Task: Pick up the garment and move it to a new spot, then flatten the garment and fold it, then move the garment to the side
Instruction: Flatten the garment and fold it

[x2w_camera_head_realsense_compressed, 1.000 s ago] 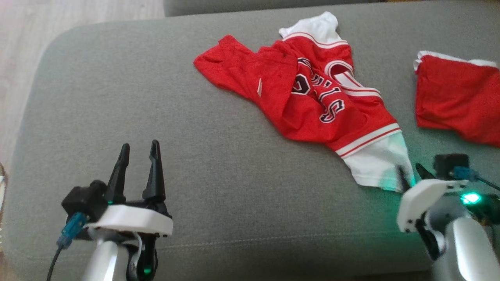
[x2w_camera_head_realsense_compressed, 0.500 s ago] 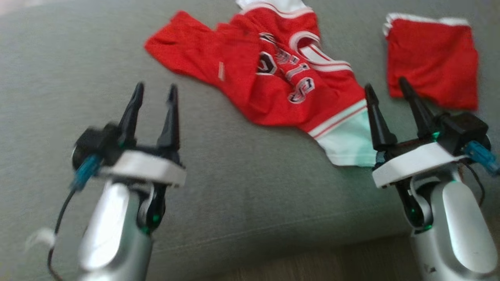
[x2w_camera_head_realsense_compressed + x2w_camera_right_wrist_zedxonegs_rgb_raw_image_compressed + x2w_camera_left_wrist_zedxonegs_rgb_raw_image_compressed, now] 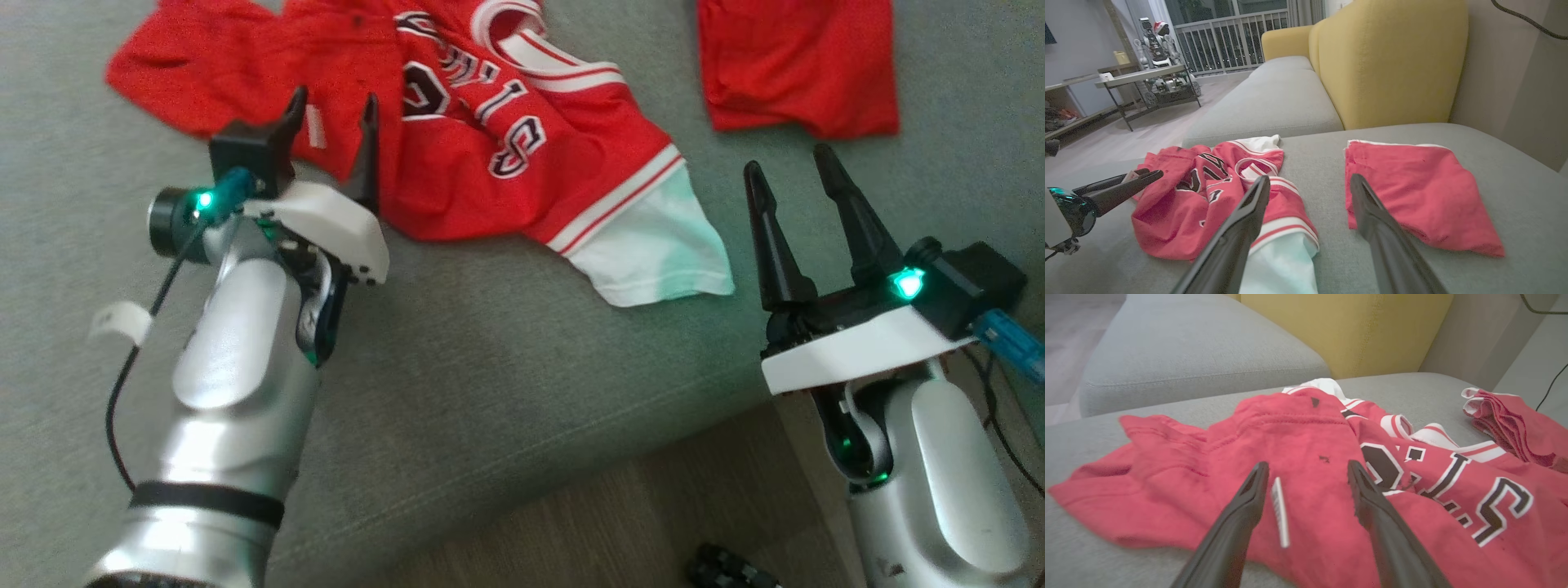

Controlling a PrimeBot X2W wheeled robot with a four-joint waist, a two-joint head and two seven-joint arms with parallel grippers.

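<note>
The garment [image 3: 457, 155] is a red jersey with white sleeves and black-and-white lettering, lying crumpled on the grey sofa cushion [image 3: 506, 376]. My left gripper [image 3: 335, 102] is open over the jersey's left part. In the left wrist view its fingertips straddle the red cloth [image 3: 1298, 437] beside a small white label, and the left gripper [image 3: 1307, 465] holds nothing. My right gripper [image 3: 785, 159] stands open and empty to the right of the white sleeve. The right wrist view has the right gripper [image 3: 1309, 179] between the jersey [image 3: 1208, 192] and another red piece.
A second red garment [image 3: 796, 73], folded, lies right of the jersey. The cushion's front edge and the wooden floor [image 3: 612, 523] are close below. A yellow sofa back [image 3: 1392, 61] rises behind, with another grey cushion [image 3: 1274, 98] and a low table [image 3: 1147, 77] further off.
The head camera has swung down and to the right. My left gripper has reached forward over the jersey. My right gripper has opened, come off the white sleeve and risen beside it.
</note>
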